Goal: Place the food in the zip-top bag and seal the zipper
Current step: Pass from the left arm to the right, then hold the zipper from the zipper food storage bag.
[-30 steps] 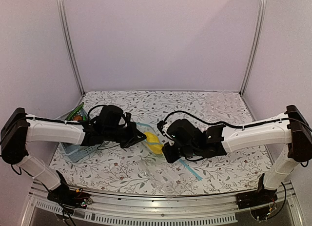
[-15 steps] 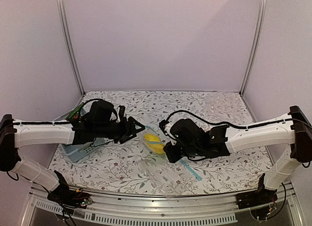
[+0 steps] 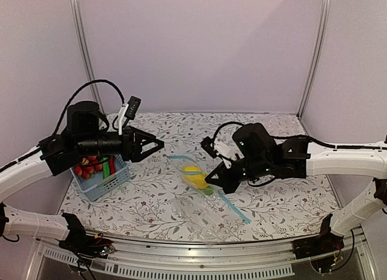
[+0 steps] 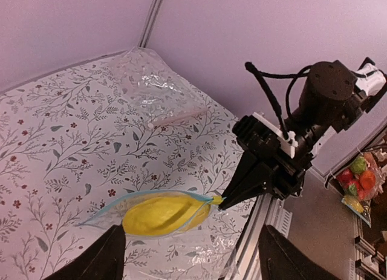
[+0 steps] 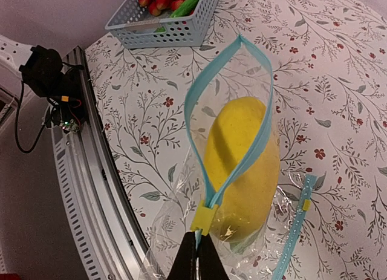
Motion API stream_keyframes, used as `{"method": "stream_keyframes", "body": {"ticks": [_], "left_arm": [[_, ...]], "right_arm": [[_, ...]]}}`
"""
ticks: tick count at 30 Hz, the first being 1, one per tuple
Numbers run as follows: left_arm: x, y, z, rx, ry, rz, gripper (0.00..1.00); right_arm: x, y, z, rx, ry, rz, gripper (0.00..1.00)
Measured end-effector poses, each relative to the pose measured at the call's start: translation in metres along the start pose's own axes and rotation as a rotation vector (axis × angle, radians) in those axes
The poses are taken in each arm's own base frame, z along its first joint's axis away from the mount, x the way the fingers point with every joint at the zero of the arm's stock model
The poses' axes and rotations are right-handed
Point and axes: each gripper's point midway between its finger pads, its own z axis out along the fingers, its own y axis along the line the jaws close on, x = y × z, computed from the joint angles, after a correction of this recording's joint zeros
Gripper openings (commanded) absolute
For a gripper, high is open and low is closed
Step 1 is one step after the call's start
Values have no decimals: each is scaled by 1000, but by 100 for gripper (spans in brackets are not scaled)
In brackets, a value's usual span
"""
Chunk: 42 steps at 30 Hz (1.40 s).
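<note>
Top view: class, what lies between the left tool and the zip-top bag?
Only bare floral tablecloth separates the left tool from the zip-top bag, seen in the top view.

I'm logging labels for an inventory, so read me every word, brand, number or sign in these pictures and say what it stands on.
None can be read.
The zip-top bag and its blue zipper carry no print.
The basket is plain; the table shows only a leaf pattern.
The white piece on the left wrist is too small to tell.
</note>
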Motion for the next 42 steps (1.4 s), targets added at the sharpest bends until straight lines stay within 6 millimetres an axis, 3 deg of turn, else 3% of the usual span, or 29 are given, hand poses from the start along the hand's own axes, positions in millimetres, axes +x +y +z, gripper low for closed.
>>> {"method": "stream_keyframes", "body": {"ticks": [4,9,19,30,42], "left_arm": [[6,-28,1,121,43,158,73],[29,-66,19,260,121,327,74],[57,-97,48,435,212,423,64],[65,-109,59,519,211,423,46],[85,-105,69,551,264,398,38]], "right_arm": [[-8,18,-9,-83,23,-38,0],[-4,35,-18,-175,65,-64,0],[0,61,-36,-323,99,-69,0],[-1,67,-41,-355,93,-72,0],[-4,70,-47,-368,80,-76,0]]}}
